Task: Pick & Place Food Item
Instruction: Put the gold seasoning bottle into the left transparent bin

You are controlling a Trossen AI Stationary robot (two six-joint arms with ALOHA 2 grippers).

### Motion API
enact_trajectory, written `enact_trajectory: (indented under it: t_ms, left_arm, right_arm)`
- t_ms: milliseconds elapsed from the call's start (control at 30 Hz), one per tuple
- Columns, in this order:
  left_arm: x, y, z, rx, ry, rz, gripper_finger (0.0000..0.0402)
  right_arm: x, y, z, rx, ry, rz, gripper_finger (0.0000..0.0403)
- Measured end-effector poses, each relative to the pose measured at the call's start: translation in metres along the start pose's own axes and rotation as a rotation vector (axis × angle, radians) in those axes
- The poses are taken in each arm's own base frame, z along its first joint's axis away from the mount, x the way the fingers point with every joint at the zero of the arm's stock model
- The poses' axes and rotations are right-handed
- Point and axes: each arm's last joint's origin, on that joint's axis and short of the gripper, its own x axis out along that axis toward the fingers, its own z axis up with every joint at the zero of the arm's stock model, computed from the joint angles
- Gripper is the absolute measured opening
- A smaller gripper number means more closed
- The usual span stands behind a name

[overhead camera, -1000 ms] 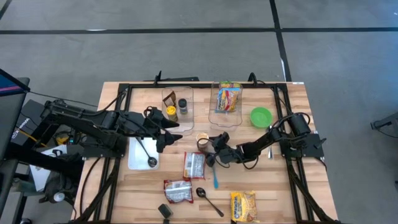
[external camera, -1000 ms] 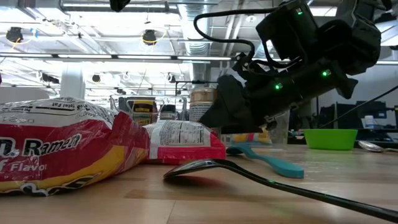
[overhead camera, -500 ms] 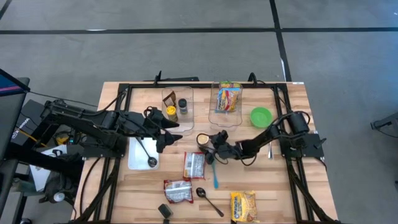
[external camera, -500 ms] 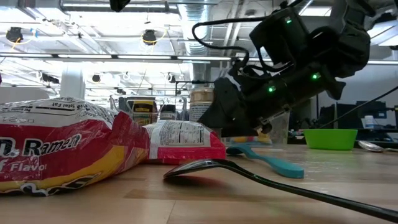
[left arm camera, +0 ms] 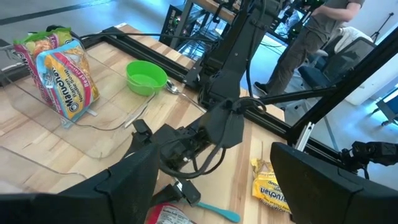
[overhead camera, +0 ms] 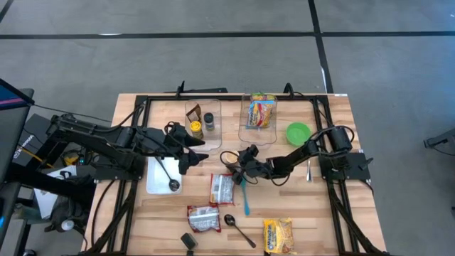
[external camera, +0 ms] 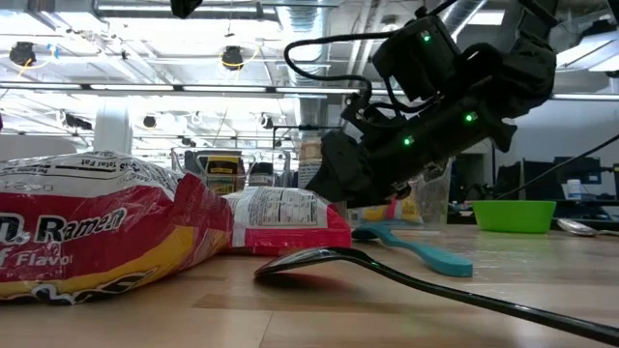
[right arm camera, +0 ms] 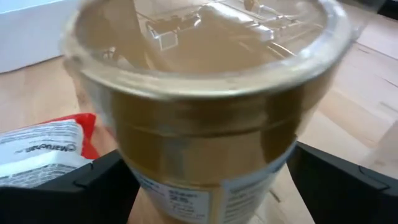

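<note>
pale, smooth wood table (overhead camera: 334, 213); glossy plastic ramen packets (external camera: 87, 237); shiny metal spoon (external camera: 387, 271) (mirror-like); clear plastic lid on the jar (right arm camera: 205, 81).

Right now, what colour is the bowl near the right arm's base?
Bright green. The bowl shows best in the high view, on the table's far right side.

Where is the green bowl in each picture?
High view: green bowl by the table's far right, beside the clear tray.
Low view: at the right, behind the teal spoon.
Left wrist view: upper left.
Right wrist view: not in it.
Shared landmark: the teal spoon.
</note>
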Motion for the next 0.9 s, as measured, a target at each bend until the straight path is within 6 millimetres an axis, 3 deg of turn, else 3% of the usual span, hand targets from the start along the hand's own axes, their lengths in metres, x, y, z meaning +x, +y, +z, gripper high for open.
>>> enact_trajectory:
  t_ms: [533, 900]
  left_arm:
    - [0.0000, 0.0000, 0.0000, 0.003, 0.000, -0.001, 0.0302]
    - [0.0000, 0.0000, 0.0000, 0.003, 0.000, -0.001, 0.0302]
  right_arm:
    - [0.0009, -0.0026, -0.0034, -0.022, 0.041, 0.000, 0.0306]
    - [0.0021, -0.0046, -0.0026, -0.019, 0.038, -0.013, 0.0288]
